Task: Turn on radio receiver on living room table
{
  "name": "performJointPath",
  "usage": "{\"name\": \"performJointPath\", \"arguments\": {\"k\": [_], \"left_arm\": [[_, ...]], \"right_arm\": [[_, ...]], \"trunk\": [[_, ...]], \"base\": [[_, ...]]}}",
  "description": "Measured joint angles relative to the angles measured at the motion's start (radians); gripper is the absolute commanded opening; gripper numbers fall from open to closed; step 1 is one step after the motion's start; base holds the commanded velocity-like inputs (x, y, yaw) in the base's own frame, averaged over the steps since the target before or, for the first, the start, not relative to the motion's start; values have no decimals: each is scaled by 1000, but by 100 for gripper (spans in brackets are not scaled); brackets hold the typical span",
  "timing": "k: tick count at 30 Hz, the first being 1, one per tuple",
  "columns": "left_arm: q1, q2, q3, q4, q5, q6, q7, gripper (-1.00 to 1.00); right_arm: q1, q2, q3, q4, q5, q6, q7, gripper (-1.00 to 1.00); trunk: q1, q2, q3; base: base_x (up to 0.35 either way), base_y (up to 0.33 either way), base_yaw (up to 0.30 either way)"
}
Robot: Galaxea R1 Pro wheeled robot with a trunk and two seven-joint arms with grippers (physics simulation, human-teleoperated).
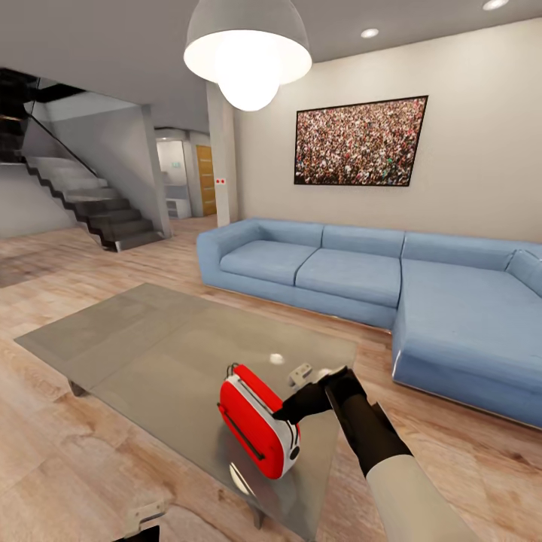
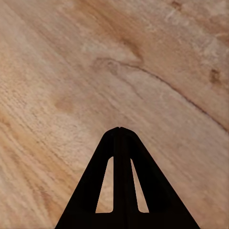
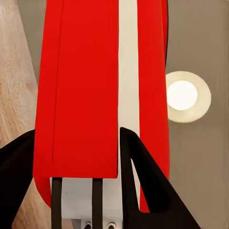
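Red hard-plastic shell with a white-grey end panel: that's the small rounded radio receiver point(image 1: 257, 418), sitting tipped on the glossy grey-brown glass-like top of the low rectangular coffee table point(image 1: 150, 339), near the table's edge closest to me. My right gripper point(image 1: 290, 410) is at its white end; in the right wrist view my black fingers point(image 3: 143, 181) stand apart with the radio point(image 3: 81, 95) running between them, one finger over the white strip. Jaws spread, straddling the body; whether the pads actually touch the shell I can't tell.

Handling guess: rigid, light, smooth casing, so likely to skid on the glass if I push sideways. It looks tilted, not flat, so it could rock. Best hold is across the narrow red sides, low on the body, keeping the knob end free. A dark strap or handle runs along one face; could hook it, less stable.

My left gripper point(image 2: 120, 131) hangs over light wood floor point(image 2: 71, 71), tips pressed together, holding nothing.
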Motion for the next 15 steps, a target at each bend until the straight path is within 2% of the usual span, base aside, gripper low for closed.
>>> {"name": "performJointPath", "arguments": {"k": [8,9,10,15], "left_arm": [[0,0,0,0,-1,0,0,-100],[0,0,0,0,0,0,0,-100],[0,0,0,0,0,0,0,-100],[0,0,0,0,0,0,0,-100]], "right_arm": [[0,0,0,-6,-2,1,0,-100],[0,0,0,-6,-2,1,0,100],[0,0,0,30,2,-13,-2,100],[0,0,2,48,5,-14,-3,100]], "trunk": [[4,-7,-3],[4,-7,-3],[4,-7,-4],[4,-7,-3]], "base": [[0,0,0],[0,0,0],[0,0,0],[0,0,0]]}}
